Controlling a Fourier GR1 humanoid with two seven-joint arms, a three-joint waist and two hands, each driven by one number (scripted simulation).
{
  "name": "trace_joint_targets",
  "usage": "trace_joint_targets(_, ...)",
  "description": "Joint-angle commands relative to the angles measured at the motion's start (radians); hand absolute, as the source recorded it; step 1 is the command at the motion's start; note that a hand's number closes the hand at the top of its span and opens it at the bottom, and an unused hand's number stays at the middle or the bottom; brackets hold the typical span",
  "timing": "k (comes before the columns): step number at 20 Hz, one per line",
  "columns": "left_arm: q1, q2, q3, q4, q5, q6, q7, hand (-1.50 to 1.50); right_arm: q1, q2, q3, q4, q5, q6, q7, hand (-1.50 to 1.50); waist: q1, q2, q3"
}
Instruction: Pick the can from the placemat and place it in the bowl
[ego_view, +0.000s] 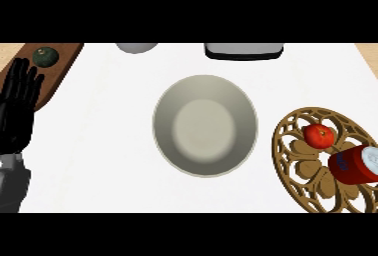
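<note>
My left hand (18, 107) rests at the far left of the view, fingers straight and pointing up, released and holding nothing, with its grey forearm running down to the lower edge. My right hand does not show. Just beyond my fingertips, up and to the right of them, a wooden board (63, 60) lies on the white counter (103, 150), with a dark round fruit (45, 56) on it. Well to the right of my hand, in the middle of the counter, sits the pale bowl (205, 125), with nothing in it. Farther right again, well apart from my hand, is the round openwork wooden placemat (303, 165). The red can (356, 165) stands upright on the placemat's right side, at the view's edge, and a red tomato (319, 135) sits on the placemat just up and left of the can.
</note>
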Motion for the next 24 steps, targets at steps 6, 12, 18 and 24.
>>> trace_joint_targets(6,0.021,-0.021,0.007,-0.052,-0.028,-0.009,0.024,0.0,-0.031,0.141,0.029,0.185,0.179,0.069,-0.118,-1.5,0.003,0.0,0.0)
trace_joint_targets(12,0.06,-0.029,0.021,-0.082,-0.026,-0.037,0.024,0.0,0.078,0.212,0.002,0.249,0.335,0.054,-0.33,-1.5,-0.002,-0.002,0.001)
trace_joint_targets(18,-0.027,-0.023,0.051,-0.022,-0.032,-0.05,0.057,0.0,-0.043,0.305,0.046,0.307,0.416,0.074,-0.369,-1.5,0.002,0.0,0.0)
trace_joint_targets(24,-0.011,-0.067,0.035,-0.027,-0.08,-0.023,0.027,0.0,-0.073,0.333,0.05,0.395,0.502,0.122,-0.408,-1.5,0.005,0.0,0.0)
